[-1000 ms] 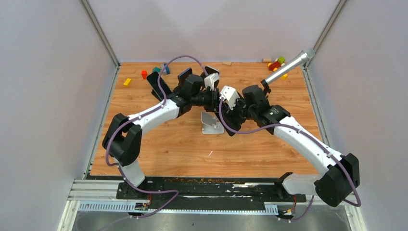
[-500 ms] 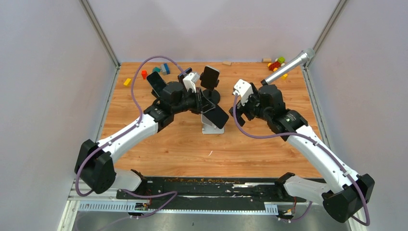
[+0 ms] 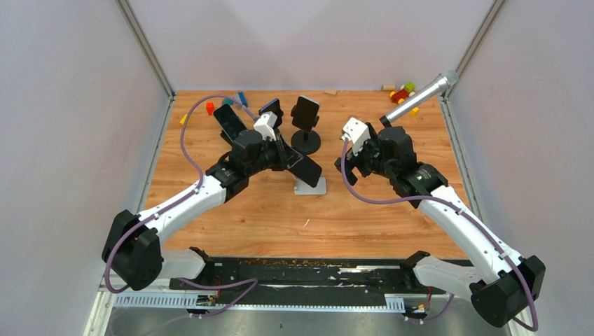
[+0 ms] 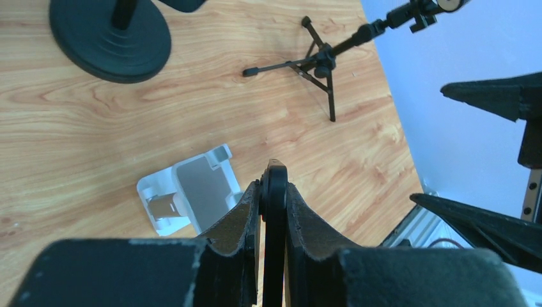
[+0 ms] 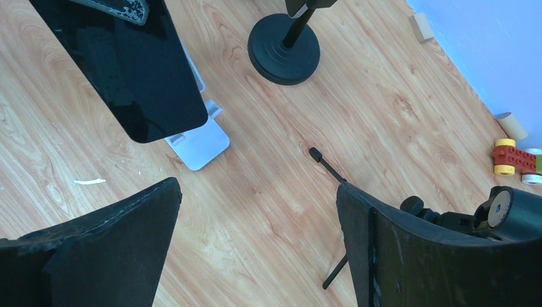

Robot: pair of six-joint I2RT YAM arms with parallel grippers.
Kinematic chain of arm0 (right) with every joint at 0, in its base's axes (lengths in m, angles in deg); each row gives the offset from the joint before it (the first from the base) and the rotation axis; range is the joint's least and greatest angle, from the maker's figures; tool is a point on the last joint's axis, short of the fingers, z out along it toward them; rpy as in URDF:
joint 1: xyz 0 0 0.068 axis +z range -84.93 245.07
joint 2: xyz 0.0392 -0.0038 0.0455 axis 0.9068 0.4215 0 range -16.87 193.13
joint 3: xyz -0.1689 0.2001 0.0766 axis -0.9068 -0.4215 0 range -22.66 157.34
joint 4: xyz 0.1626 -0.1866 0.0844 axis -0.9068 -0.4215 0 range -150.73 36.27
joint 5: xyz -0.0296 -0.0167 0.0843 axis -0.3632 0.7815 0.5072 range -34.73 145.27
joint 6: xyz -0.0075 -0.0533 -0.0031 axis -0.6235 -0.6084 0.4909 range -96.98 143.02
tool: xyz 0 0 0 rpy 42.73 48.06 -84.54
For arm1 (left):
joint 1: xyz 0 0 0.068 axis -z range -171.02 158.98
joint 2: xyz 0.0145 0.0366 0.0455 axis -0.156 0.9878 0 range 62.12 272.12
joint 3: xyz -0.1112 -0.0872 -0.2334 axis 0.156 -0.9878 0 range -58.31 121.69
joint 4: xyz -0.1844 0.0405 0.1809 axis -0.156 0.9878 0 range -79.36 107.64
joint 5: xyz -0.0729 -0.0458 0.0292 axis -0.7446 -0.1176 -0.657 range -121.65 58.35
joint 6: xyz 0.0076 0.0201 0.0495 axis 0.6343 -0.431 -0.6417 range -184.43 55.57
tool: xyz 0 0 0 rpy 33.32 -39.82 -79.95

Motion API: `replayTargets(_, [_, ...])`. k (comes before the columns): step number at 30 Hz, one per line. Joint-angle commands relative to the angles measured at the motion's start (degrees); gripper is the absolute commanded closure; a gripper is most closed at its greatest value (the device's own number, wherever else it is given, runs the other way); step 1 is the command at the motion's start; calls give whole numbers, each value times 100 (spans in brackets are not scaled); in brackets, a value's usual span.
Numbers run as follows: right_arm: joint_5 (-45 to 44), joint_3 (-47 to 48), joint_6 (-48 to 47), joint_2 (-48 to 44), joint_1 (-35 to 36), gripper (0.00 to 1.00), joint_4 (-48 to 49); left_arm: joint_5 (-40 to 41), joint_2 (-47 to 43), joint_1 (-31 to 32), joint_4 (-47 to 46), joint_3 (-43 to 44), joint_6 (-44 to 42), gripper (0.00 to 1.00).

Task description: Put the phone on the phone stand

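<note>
1. white angled metal phone stand (image 3: 313,186): empty, on table.
2. black flat slab phone (image 3: 307,169): just abv stand, long axis slanting down-right twd it, pinched edgewise in left gripper (image 3: 284,155), the nearer arm.
3. right gripper (image 5: 255,192): fingers wide apart, holds nothing, off to stand's right.

The wooden table (image 3: 280,224) carries a white phone stand (image 3: 309,183) near its middle, a black round-based holder (image 3: 306,142) just behind it, a microphone (image 3: 419,98) on a small tripod at the far right, and toy blocks (image 3: 403,92) scattered along the far edge.
</note>
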Motion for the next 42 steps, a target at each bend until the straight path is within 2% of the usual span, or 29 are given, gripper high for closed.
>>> replayTargets(1, [101,-97,103,-52,-50,6,307,493,-229,-10,-368,77,244,100])
replayTargets(31, [280,-232,65,106,-77,6,373,1608,503,171,291,372,1014,100])
replayTargets(33, [281,-235,67,106,-77,6,371,1729,560,207,551,431,1093,100])
replayTargets(42, [287,-325,41,54,-86,6,380,2181,647,364,621,437,915,100])
